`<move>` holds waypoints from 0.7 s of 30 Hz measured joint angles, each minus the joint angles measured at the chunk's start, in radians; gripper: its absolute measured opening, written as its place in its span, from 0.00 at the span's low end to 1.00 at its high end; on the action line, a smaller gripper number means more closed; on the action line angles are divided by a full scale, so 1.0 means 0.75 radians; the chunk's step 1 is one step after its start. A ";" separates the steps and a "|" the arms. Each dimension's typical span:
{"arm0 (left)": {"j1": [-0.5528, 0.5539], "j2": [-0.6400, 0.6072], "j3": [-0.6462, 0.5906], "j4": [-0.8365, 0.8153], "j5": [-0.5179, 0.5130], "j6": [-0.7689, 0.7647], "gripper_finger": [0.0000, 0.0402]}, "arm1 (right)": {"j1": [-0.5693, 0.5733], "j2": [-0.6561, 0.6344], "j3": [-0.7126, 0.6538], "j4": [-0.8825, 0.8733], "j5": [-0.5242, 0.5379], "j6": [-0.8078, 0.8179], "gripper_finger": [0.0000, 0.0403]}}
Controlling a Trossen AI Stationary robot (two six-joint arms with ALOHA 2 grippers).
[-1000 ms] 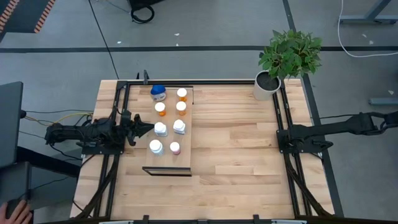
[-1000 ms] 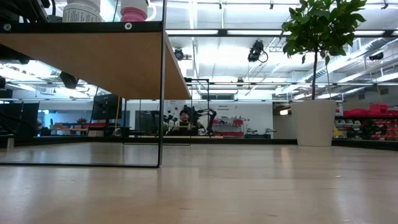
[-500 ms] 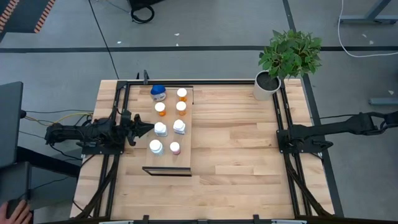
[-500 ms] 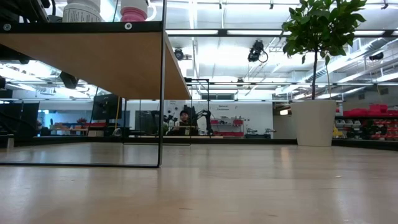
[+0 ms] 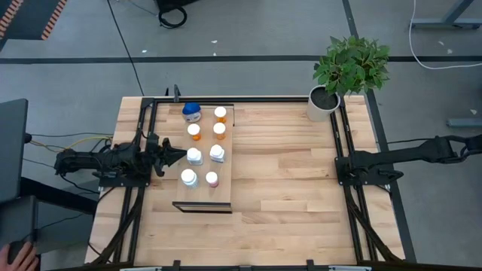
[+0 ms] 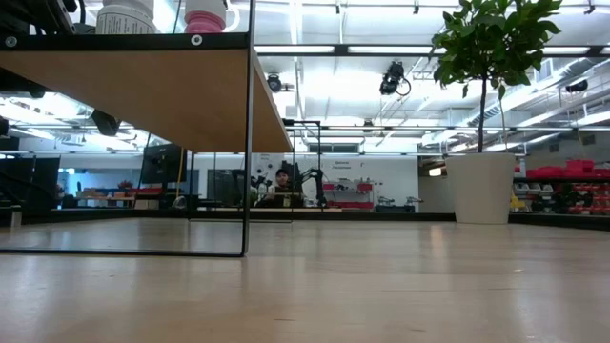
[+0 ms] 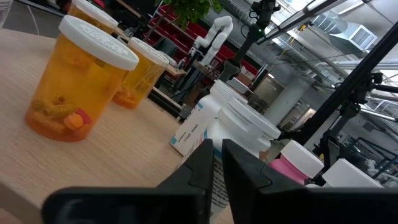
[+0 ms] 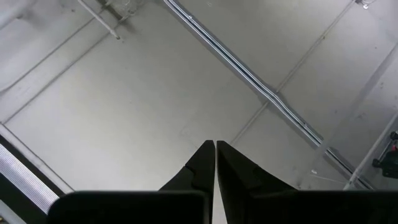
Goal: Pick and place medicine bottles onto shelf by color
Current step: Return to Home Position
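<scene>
We counted 8 medicine bottles on the shelf; sorting looked done, so left gripper and right gripper were clenched empty.

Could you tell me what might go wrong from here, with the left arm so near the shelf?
1. The left gripper sits close beside a white bottle at the shelf edge; a swing on pulling back could tip it.
2. The shelf stands raised on a thin frame, so a bump might shake everything on it.
The right arm, waiting at the right side of the table, looks harmless.
</scene>
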 joint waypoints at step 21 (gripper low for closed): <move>0.000 0.000 0.000 0.000 0.000 0.001 0.08 | 0.000 0.000 0.000 0.000 0.000 0.000 0.06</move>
